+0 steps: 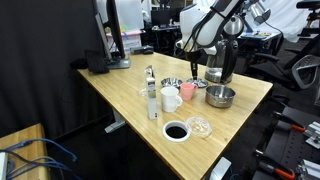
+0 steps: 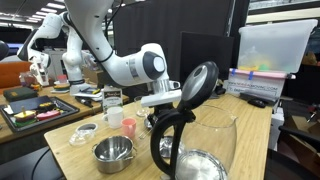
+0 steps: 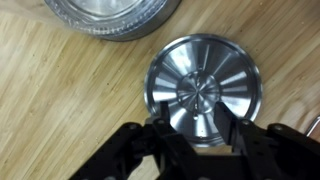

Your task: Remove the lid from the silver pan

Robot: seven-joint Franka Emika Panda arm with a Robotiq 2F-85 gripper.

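- While the black two-fingered gripper (image 3: 205, 138) fills the bottom of the wrist view, its jaws stand wide apart and hold nothing, with one finger (image 3: 165, 140) at each side of the lid's lower edge; whether they touch it cannot be told.
- Just beyond, right of the frame's centre, lies the small round lid of shiny silver metal (image 3: 205, 90). It is mirror-bright, with faint rays running out from a small raised knob in its middle and a darker ring near its rim.
- Around it spreads the light wooden table (image 3: 60, 110); the lid lies directly on it.
- Farthest off, at the top edge left of centre, the round steel base of a glass kettle shows, near the lid but apart from it.
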